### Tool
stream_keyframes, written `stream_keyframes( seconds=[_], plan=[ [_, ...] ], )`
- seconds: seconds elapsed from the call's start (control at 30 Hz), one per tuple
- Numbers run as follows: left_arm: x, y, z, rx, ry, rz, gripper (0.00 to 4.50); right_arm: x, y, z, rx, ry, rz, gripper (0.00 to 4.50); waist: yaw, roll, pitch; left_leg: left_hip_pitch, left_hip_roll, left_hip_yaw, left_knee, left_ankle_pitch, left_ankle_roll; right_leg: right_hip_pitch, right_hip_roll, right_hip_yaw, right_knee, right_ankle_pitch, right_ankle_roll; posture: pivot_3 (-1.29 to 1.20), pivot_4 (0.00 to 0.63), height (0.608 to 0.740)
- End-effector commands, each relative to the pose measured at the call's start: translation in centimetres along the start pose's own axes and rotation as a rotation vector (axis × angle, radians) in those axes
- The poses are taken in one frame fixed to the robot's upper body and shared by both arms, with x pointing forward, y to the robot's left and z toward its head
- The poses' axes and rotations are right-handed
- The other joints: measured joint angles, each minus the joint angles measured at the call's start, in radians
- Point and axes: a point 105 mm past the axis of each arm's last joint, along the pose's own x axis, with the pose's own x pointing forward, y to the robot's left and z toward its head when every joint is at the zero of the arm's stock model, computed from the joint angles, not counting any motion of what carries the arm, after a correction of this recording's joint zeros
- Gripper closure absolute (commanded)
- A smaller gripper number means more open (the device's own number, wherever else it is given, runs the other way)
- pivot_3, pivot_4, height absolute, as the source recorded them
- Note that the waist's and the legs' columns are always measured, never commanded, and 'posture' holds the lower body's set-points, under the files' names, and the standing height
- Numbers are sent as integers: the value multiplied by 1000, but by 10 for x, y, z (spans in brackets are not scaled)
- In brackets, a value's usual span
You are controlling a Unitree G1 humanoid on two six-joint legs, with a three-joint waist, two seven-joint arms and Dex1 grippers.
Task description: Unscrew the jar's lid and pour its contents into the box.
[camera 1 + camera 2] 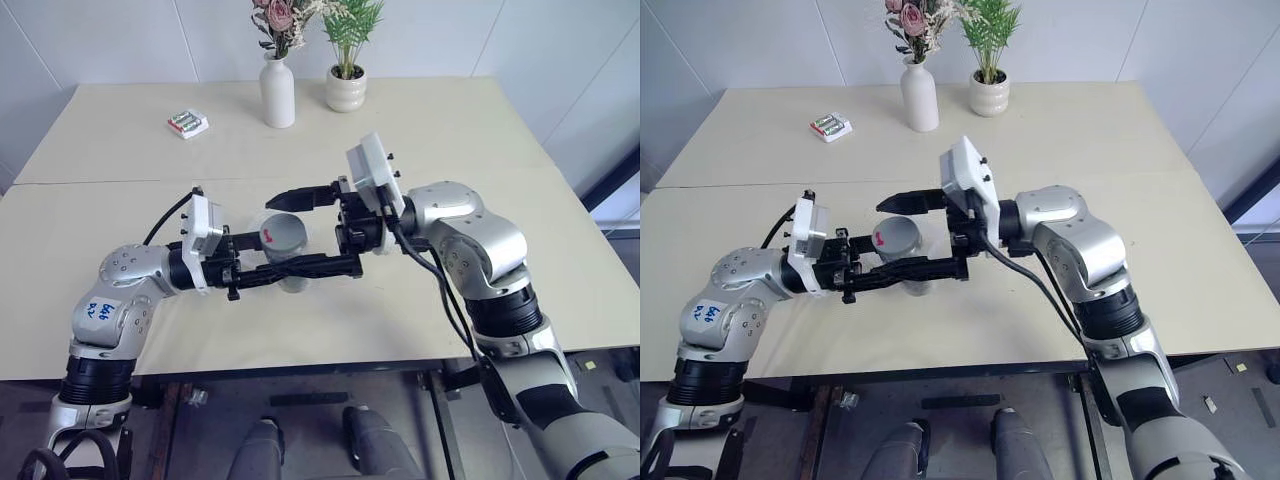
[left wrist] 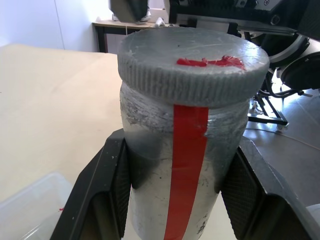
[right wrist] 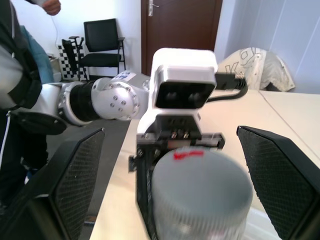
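**Jar held above the table, lid on**

The jar (image 2: pixel 185 165), silvery with a red stripe, was clamped at its body between the fingers of the left gripper (image 1: pixel 300 268), with the grey ribbed lid (image 2: pixel 192 62) seated on its mouth. The right gripper (image 1: pixel 315 230) faced the lid, fingers spread wide on either side of it, gripping nothing. The clear box (image 2: pixel 30 210) lay just beneath the jar on the table (image 1: pixel 450 130).
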Motion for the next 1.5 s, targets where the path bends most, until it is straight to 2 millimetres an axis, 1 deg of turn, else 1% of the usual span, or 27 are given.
stream_keyframes(
  seconds=[0.03, 0.23, 0.37, 0.53, 0.67, 0.77, 0.97, 1.27, 1.33, 1.43, 1.5],
  plan=[
    [3, -7, 7, 21, -21, -35, 2279, 8, -3, 8, -57, -5, -21, 45, 0, 0, 0, 0, 0, 0, 0, 0, 0, 0, 0, 0, 0, 0, 0, 0, 150, 740],
    [5, -7, 7, 20, -22, -42, 2279, 14, -5, -1, -42, 33, -34, 45, -1, 0, 0, 0, 0, 0, 0, 0, 0, 0, 0, 0, 0, 0, 0, 0, 150, 740],
    [6, -7, 8, 21, -21, -48, 2279, 17, -10, -7, -25, 62, -67, 45, -1, 0, 0, 0, 0, 0, 0, 0, 0, 0, 0, 0, 0, 0, 0, 0, 150, 740],
    [6, -7, 8, 24, -18, -48, 2279, 17, -13, -7, -22, 66, -83, 45, -1, 0, 0, 0, 0, 0, 0, 0, 0, 0, 0, 0, 0, 0, 0, 0, 150, 740],
    [6, -8, 8, 27, -18, -47, 2279, 13, -16, -6, -17, 65, -95, 45, -1, 0, 0, 0, 0, 0, 0, 0, 0, 0, 0, 0, 0, 0, 0, 0, 150, 740],
    [5, -8, 7, 26, -17, -45, 2279, 8, -19, -5, -11, 64, -108, 45, -1, 0, 0, 0, 0, 0, 0, 0, 0, 0, 0, 0, 0, 0, 0, 0, 150, 740],
    [5, -8, 7, 28, -18, -37, 2279, -8, -24, -9, 3, 87, -134, 45, -1, 0, 0, 0, 0, 0, 0, 0, 0, 0, 0, 0, 0, 0, 0, 0, 150, 740],
    [4, -8, 7, 28, -18, -30, 2279, -33, -36, -2, 26, 67, -184, 45, -1, 0, 0, 0, 0, 0, 0, 0, 0, 0, 0, 0, 0, 0, 0, 0, 150, 740],
    [4, -8, 7, 28, -19, -28, 2279, -36, -38, -2, 30, 65, -192, 45, -2, 0, 0, 0, 0, 0, 0, 0, 0, 0, 0, 0, 0, 0, 0, 0, 150, 740],
    [4, -8, 7, 28, -18, -27, 2279, -48, -41, -3, 43, 64, -208, 45, 0, 0, 0, 0, 0, 0, 0, 0, 0, 0, 0, 0, 0, 0, 0, 0, 150, 740],
    [3, -8, 7, 29, -17, -27, 2279, -52, -42, -3, 49, 65, -211, 45, 1, 0, 0, 0, 0, 0, 0, 0, 0, 0, 0, 0, 0, 0, 0, 0, 150, 740]
  ],
)
